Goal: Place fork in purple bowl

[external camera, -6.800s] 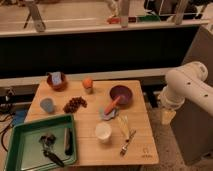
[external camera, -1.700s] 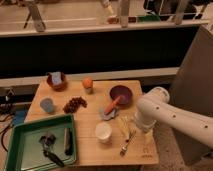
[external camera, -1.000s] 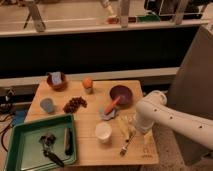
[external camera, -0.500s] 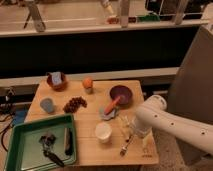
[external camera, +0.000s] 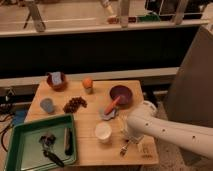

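At lower centre the gripper is positioned over the fork; it is open. A grasp is needed next.

Green tray, white cup, orange, grapes, blue cup, brown bowl

Table: pale wood, matt, smooth board.
Fork: thin silvery-grey metal with a faint sheen.
Purple bowl: smooth, dull gloss, plastic by the look.
White cup: smooth, matt.
Green tray: smooth, plastic-looking, slight shine along the rim.
My arm: hard white shell, smooth satin finish, dotted with small dark holes.
My gripper: low over the table's front right, just above the fork and beside the white cup; pale, finish too unclear to tell.
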`<action>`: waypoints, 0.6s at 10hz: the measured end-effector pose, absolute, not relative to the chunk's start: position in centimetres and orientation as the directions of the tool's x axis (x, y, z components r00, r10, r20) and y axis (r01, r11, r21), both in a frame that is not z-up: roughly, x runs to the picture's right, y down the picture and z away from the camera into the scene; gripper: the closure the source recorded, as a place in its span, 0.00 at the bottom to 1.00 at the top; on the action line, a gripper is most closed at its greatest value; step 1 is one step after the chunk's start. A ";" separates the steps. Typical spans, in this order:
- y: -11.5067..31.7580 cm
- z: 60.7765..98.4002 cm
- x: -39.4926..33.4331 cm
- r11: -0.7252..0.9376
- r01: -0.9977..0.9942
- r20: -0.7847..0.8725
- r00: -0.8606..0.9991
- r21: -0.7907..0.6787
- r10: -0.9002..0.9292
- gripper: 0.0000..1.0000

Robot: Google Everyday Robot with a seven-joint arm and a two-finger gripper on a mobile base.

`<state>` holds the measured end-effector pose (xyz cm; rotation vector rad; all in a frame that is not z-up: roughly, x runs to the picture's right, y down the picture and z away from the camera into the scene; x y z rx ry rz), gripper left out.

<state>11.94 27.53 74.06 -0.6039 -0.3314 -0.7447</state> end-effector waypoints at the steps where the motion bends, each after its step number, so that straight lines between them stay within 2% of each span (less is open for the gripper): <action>1: 28.3 74.3 11.8 0.561 0.730 0.483 0.682 -0.392 -0.549 0.20; 6: 31.8 76.4 11.7 0.500 0.756 0.524 0.653 -0.422 -0.546 0.20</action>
